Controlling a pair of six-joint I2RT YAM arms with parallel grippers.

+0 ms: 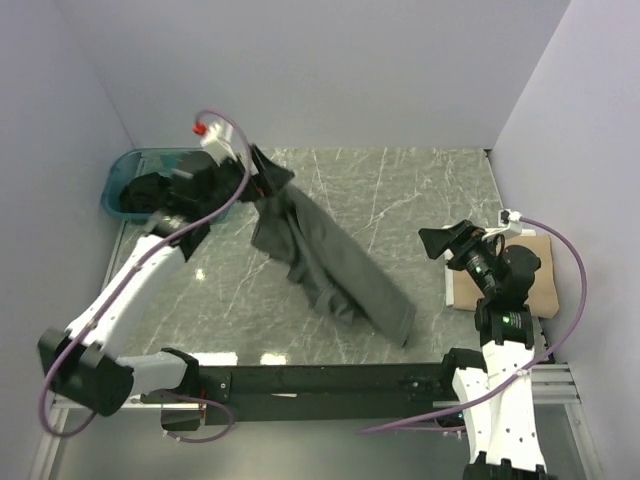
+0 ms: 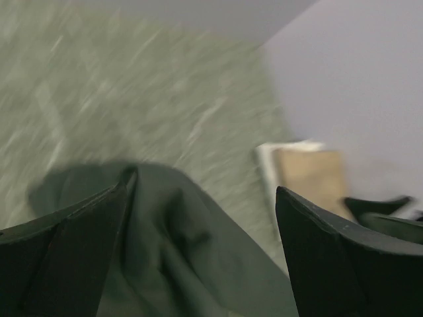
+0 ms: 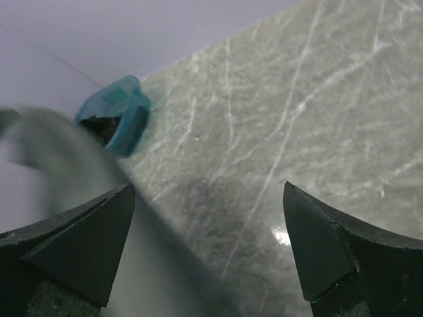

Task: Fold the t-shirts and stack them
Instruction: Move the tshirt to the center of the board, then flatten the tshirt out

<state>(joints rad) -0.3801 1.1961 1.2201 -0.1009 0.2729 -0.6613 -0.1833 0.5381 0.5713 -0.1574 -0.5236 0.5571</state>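
Note:
A dark grey-olive t-shirt (image 1: 330,260) stretches from high at the back left down to the table's front middle. Its top end is at my left gripper (image 1: 268,180), raised beside the tub. In the left wrist view the jaws (image 2: 201,198) stand wide apart, with the shirt (image 2: 192,257) bunched between and below them, against the left finger (image 2: 73,251). My right gripper (image 1: 442,240) is open and empty above the table's right side, apart from the shirt; its wrist view (image 3: 208,198) shows bare table. A folded tan t-shirt (image 1: 530,280) lies at the right edge. Black t-shirts (image 1: 150,190) fill the tub.
The teal plastic tub (image 1: 118,180) stands at the back left corner and also shows in the right wrist view (image 3: 125,109). Walls close the table on the left, back and right. The tan shirt (image 2: 310,175) shows in the left wrist view.

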